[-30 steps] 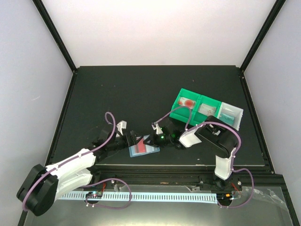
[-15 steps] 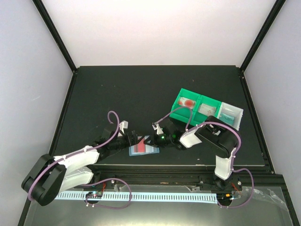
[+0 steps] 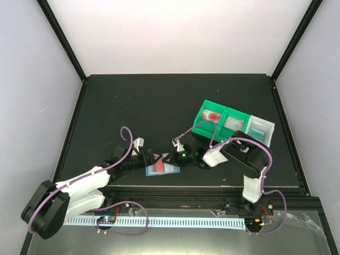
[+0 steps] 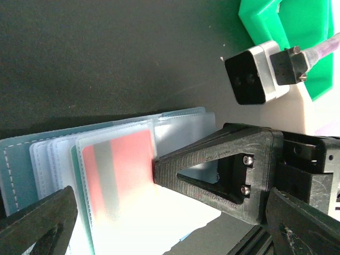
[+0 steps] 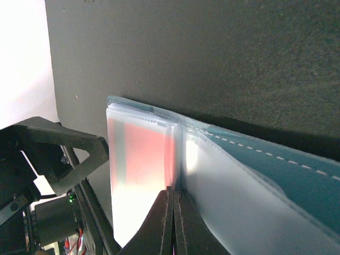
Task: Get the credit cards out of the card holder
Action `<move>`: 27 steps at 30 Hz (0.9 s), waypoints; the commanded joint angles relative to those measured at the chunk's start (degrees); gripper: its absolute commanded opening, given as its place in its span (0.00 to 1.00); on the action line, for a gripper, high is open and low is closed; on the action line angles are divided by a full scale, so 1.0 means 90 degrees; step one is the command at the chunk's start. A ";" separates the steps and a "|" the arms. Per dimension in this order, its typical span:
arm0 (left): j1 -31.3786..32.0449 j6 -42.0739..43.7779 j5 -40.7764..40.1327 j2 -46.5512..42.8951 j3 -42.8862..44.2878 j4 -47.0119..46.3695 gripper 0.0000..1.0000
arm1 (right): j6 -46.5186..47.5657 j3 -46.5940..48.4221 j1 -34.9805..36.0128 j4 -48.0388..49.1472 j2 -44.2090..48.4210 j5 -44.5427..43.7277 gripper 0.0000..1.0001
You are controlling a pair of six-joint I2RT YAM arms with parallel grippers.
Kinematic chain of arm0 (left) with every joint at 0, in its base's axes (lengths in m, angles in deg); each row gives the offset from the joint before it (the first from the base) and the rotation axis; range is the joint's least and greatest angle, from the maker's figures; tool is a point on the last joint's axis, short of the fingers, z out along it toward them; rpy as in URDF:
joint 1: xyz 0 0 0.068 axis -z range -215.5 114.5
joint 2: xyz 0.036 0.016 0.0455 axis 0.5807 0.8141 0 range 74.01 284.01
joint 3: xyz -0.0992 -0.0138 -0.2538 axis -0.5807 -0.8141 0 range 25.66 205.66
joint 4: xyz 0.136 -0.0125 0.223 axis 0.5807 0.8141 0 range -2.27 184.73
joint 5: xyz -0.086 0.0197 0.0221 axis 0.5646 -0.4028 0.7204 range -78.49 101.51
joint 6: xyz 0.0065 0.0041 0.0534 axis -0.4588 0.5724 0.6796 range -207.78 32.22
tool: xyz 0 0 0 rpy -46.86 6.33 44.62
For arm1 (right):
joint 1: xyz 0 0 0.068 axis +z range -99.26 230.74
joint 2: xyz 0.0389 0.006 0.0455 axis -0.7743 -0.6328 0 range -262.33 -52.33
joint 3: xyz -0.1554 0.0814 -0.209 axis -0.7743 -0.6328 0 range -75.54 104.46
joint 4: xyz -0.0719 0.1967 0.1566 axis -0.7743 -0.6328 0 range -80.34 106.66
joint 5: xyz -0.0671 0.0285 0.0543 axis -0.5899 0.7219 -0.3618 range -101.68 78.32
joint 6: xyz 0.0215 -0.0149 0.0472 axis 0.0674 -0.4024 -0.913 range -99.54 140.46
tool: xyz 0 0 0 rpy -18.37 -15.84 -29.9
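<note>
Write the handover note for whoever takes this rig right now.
Left gripper: open, jaws straddling the flat light blue folding plastic card holder.
Right gripper: shut, tips on the holder's fold.
Done: a whitish card with a red mark lies in the green plastic bin, and a teal card in the clear bin beside it.
Left: the red plastic card sits in its pocket; pull it out.

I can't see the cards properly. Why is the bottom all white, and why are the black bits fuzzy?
Left wrist view: glare whitens the lower card holder and fades the red card; the fingers of the left pincer sit too close, so they blur. Right wrist view: same glare low on the red card. Top view: sharp, but small.
</note>
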 commanded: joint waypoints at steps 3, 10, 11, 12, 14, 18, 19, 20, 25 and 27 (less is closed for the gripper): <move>0.0031 0.0063 0.0360 0.0516 -0.0008 -0.0611 0.99 | -0.0017 -0.0146 0.0057 -0.0409 -0.0047 -0.0176 0.03; 0.0036 -0.0063 0.0582 0.0451 0.0040 -0.0678 0.99 | 0.0012 -0.0095 0.0052 -0.0398 -0.0074 -0.0120 0.04; 0.0037 -0.0124 0.0646 0.0376 0.0045 -0.0707 0.99 | 0.0011 -0.0090 0.0057 -0.0398 -0.0065 -0.0119 0.04; 0.0037 -0.0186 0.0722 0.0303 0.0045 -0.0768 0.99 | 0.0012 -0.0080 0.0050 -0.0403 -0.0055 -0.0110 0.05; 0.0051 -0.0298 0.0912 0.0177 0.0050 -0.0875 0.99 | 0.0025 -0.0055 0.0057 -0.0431 -0.0020 -0.0099 0.05; 0.0077 -0.0525 0.1084 0.0040 -0.0018 -0.1020 0.99 | 0.0042 -0.0059 0.0054 -0.0530 0.0129 -0.0153 0.08; 0.0093 -0.0572 0.1100 0.0006 -0.0052 -0.1079 0.99 | 0.0096 -0.0059 0.0057 -0.0636 0.0203 -0.0219 0.11; 0.0098 -0.0605 0.1094 -0.0020 -0.0071 -0.1096 0.99 | 0.0153 -0.0052 0.0057 -0.0732 0.0274 -0.0293 0.13; 0.0122 -0.0559 0.1161 -0.0168 0.0072 -0.0935 0.99 | 0.0249 -0.0043 0.0067 -0.0908 0.0592 -0.0371 0.17; 0.0141 -0.0511 0.1091 -0.0158 0.0135 -0.0841 0.99 | 0.0377 -0.0030 0.0067 -0.1136 0.0718 -0.0498 0.20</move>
